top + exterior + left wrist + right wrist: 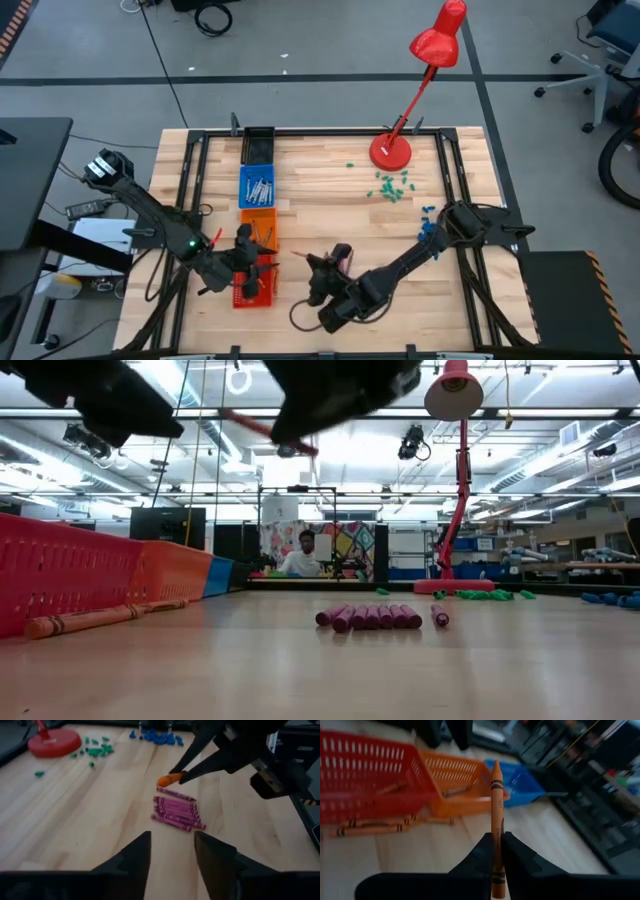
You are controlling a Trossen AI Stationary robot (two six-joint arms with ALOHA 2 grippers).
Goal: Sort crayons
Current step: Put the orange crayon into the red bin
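My right gripper (496, 842) is shut on an orange crayon (495, 800) and stays above the table near the front edge, facing the baskets; the left wrist view shows it too (176, 774). Just below and beside it, a bunch of magenta crayons (177, 812) lies flat on the wood (370, 617). Loose orange crayons (370, 827) lie on the table along the red basket (365, 775). Grey crayons (259, 188) fill the blue basket. My left gripper (172, 852) stands open by the red basket (252, 288), with nothing between its fingers. My right gripper pinches the orange crayon's lower half (496, 854) between its two fingers. The crayon runs along the fingers, and its pointed end (495, 767) sticks out well past their tips toward the baskets. It is lifted clear of the table.
Four baskets stand in a row at the left: red, orange (258, 222), blue and black. A red desk lamp (390, 152) stands at the far side, with green bits (390, 186) and blue bits (428, 222) near it. Bare wood lies between the magenta crayons and the baskets.
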